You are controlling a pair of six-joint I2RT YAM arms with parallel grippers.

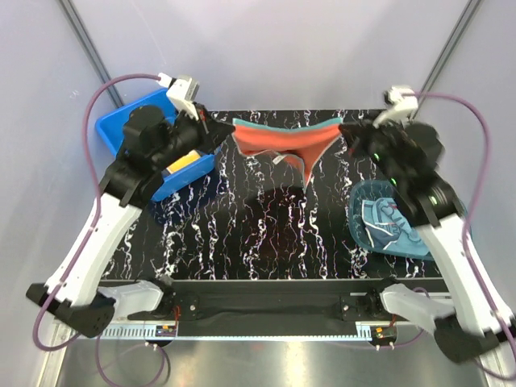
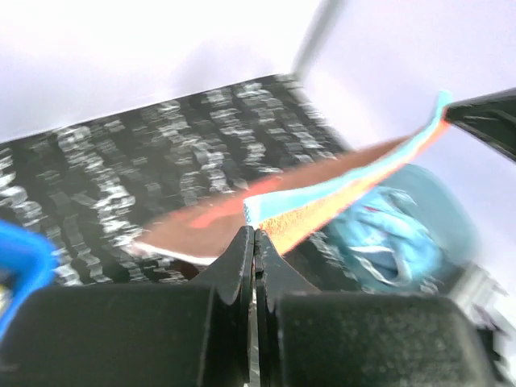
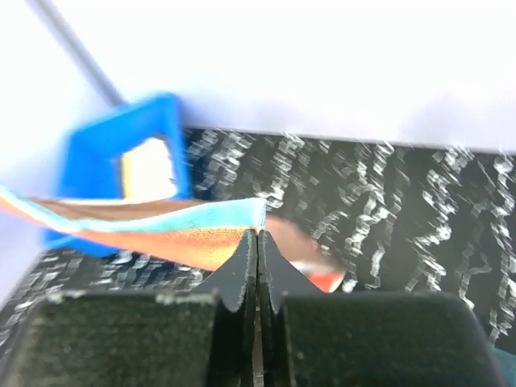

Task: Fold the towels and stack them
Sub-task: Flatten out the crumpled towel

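Pinching corners of brown towel (image 1: 278,141), left gripper (image 1: 229,129) and right gripper (image 1: 343,127), right wrist showing blue tub (image 3: 121,129), left wrist bowl (image 2: 455,211).

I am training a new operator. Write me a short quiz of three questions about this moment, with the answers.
1. True or false: the left gripper and the right gripper are both shut on the red-brown towel, one at each end.
2. Where is the yellow towel? A) in the blue tub; B) in the teal bowl; C) in the right gripper.
3. In a few words: what lies in the teal bowl?

Key: 1 true. 2 A. 3 a light blue towel, crumpled and not folded.
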